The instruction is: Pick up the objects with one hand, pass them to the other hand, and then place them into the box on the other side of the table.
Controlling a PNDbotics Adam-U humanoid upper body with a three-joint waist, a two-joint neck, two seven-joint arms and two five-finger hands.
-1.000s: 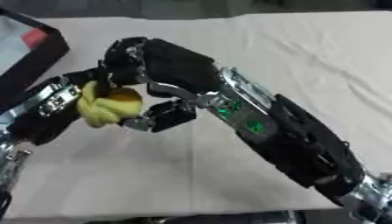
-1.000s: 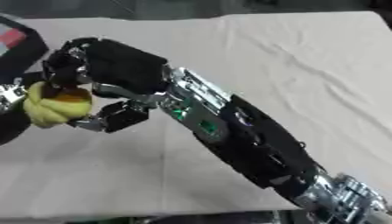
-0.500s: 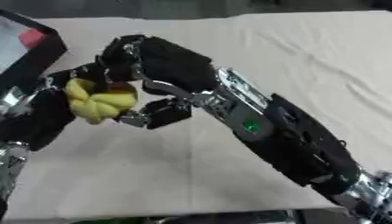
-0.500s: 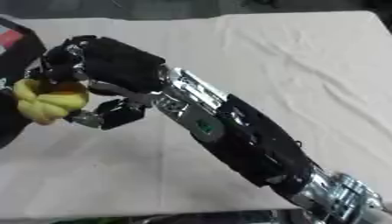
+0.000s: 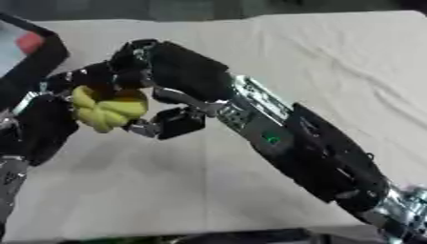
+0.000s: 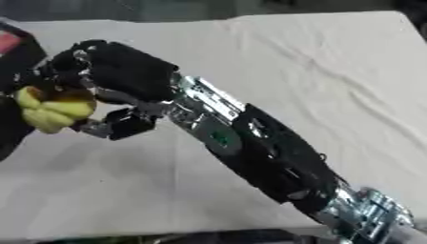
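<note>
Two hands are meeting at the left of the scene around a yellow lobed object (image 5: 106,108), held above the table. The right hand (image 5: 171,83) is reaching across from the right, its fingers curling over the top of the object and its thumb sitting below it on the right side; whether every finger is touching is hard to make out. The left hand (image 5: 52,97) is coming up from the near left, dark against its own dark arm, and the object is hiding most of it; it is pressing against the object's left side, but how far its fingers are bent cannot be told.

The right arm (image 5: 309,152) is running diagonally from the near right corner, where it is being cut off by the edge. The white cloth (image 5: 333,62) is lying wrinkled over the table, bare across the far right and along the near side, leaving wide room there. A black box (image 5: 37,62) with something red inside is sitting at the far left, cut off by the edge.

The left eye view is showing more of the box and the left arm; the right eye view is cropping the object close to its left edge.
</note>
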